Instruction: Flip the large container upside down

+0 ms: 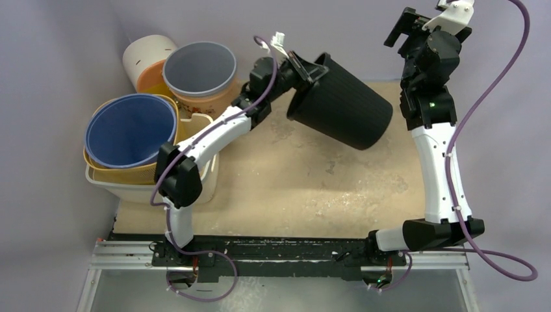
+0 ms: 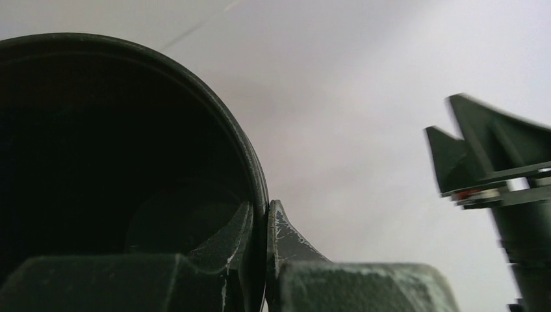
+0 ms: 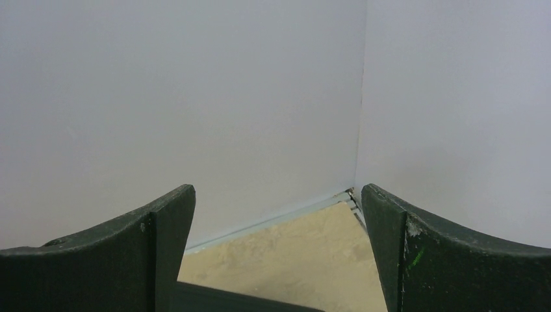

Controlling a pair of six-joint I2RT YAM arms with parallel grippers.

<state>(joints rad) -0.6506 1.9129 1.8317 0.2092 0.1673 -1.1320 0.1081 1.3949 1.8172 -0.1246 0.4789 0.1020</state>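
Sandy table [image 1: 305,188] lies below both sets of jaws. The large container [image 1: 344,104], black and tapered, hangs off the L gripper [image 1: 305,68]. It's clear of the table over the far part, tipped roughly onto its side. Its mouth is at the jaws and its base points away from them, twd the R arm. L jaws are pressed together on the rim: in the L wrist view one finger [image 2: 230,237] sits inside the dark mouth and the other [image 2: 286,231] outside, w/ only the rim wall btwn them. Behind those jaws, back along the L arm and beside its elbow, is a white bin [image 1: 130,192]. It holds a tan tub [image 1: 104,172] w/ a blue bucket [image 1: 130,130] nested in it. Nearer the L jaws, on the wrist side, stands a grey-lined cup [image 1: 198,68], mouth up, and a white tub w/ orange lower part [image 1: 146,55] leans just beyond it agst the back wall. R gripper [image 3: 278,247] is raised at the far R, well apart from the container. Its jaws are spread wide w/ nothing btwn them. Past the R fingers [image 3: 156,234] you see only the wall corner and a bit of table.
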